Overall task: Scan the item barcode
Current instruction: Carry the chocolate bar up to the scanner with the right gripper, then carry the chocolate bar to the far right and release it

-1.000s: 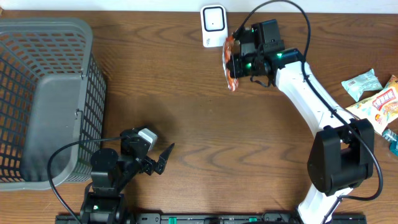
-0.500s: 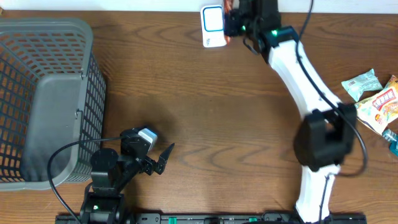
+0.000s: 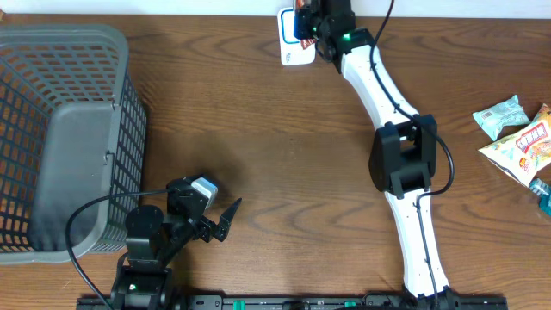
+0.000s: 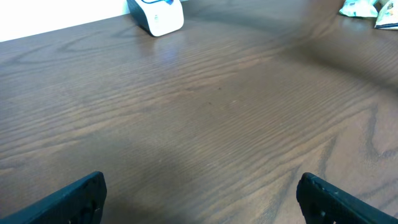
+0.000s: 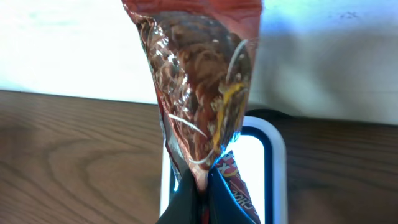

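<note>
Right gripper (image 5: 196,200) is clamped shut on the middle of the snack packet (image 5: 199,81), fingertips pinched together with the film between them. I have the packet held right over the scanner (image 5: 256,158) at the far edge of the table (image 3: 258,129). It is glossy clear-and-red film, crinkled and catching light, with brown lumpy pieces and a yellow streak showing through the clear part. The scanner is a small white block with rounded corners and a pale face inside a dark rim. It stands upright on the wood (whether the packet touches its face I cannot tell).

My left gripper (image 4: 200,180) hovers at the near side with both matte black fingers spread wide and only bare wood between them.

On the left sits the basket (image 3: 120,112), grey plastic with open lattice walls and a thick rolled rim. Inside I see only a smooth grey panel, which may be its own floor.

At the right edge lies a loose cluster of foil pouches: a teal one (image 3: 501,116), a white-and-red one (image 3: 521,146) beside it, and a blue corner (image 3: 542,191). The tabletop is dark brown with a strong swirling grain.
</note>
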Motion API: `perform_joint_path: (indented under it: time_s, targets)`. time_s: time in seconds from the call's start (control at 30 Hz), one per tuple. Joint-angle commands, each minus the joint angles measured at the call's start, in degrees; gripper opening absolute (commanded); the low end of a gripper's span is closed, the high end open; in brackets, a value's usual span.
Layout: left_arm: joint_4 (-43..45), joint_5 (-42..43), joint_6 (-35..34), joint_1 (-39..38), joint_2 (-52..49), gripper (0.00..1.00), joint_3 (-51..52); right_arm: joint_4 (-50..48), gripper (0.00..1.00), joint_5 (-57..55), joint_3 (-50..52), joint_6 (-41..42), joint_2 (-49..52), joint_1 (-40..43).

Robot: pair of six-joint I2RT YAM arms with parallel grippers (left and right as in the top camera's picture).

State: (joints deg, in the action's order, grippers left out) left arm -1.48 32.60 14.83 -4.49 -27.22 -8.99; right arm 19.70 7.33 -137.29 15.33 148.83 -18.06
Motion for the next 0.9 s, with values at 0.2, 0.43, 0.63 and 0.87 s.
perform_joint_path:
  time_s: [0.2, 0.43, 0.63, 0.87]
  targets:
    - [0.17, -0.26, -0.50, 0.20, 0.24, 0.98, 0.15, 1.73, 0.01, -3.37, -4.20, 0.96, -0.02, -2.01]
    - [0.17, -0.26, -0.50, 0.20, 0.24, 0.98, 0.15, 24.15, 0.01, -10.40, -16.00, 0.28, -0.44, 0.90]
    - [0.17, -0.26, -0.50, 0.20, 0.24, 0.98, 0.15, 46.47, 0.01, -20.96, -24.24, 3.56, -0.44, 6.16]
    - [0.17, -0.26, -0.50, 0.20, 0.24, 0.98, 0.15, 57.48, 0.01, -29.75, -19.21, 6.27, -0.31, 17.57]
